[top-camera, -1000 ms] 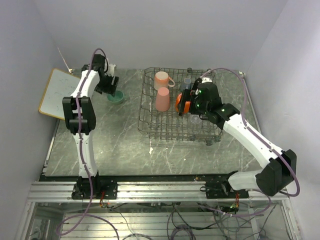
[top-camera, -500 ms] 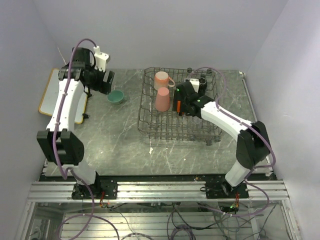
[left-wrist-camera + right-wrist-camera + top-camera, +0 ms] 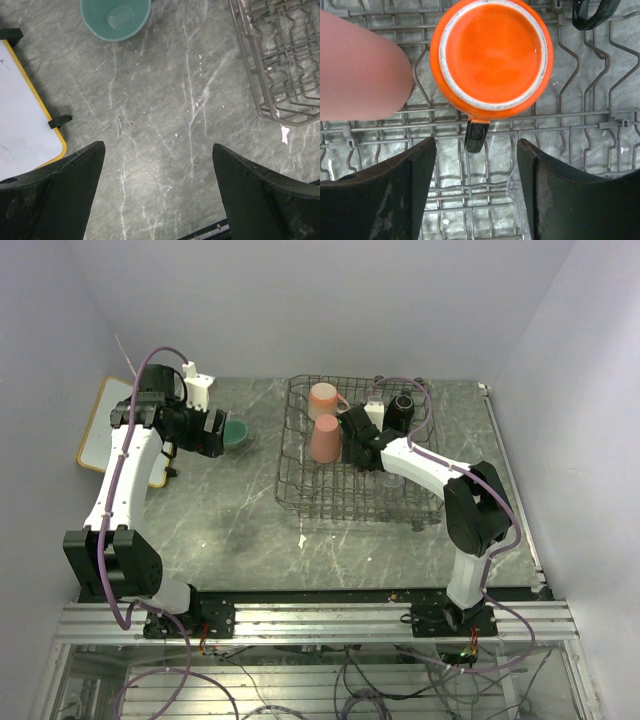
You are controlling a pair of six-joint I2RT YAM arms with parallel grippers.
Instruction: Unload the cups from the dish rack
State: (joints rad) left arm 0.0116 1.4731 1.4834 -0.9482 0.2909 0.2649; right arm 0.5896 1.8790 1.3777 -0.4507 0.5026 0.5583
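Right wrist view puts the right gripper (image 3: 476, 150) low inside the dish rack (image 3: 600, 120), jaws apart and holding nothing, with the handle of the orange mug (image 3: 491, 55) pointing back into the gap between them. The mug sits about mid-rack, just right of the pink tumbler (image 3: 360, 70). It looks mouth-down, though from straight above base and inside are hard to tell apart. A black mug (image 3: 402, 410) and a pale pink mug (image 3: 325, 398) sit along the rack's far side. The left gripper (image 3: 157, 150) hovers over bare worktop (image 3: 165, 100) with jaws wide apart and empty. Just beyond it the mint green cup (image 3: 116, 17) stands upright on the worktop, near the far edge between the whiteboard (image 3: 20, 125) and the rack's left side, so that one reads as already unloaded. Step in hand, as judged: the right arm is lining up a grasp on the orange mug. Next move calls for easing forward until the jaws straddle the handle or rim, closing firmly, then lifting straight up to clear the tines and the tumbler before carrying the mug out over the rack wall. The close tumbler is the main bump risk.
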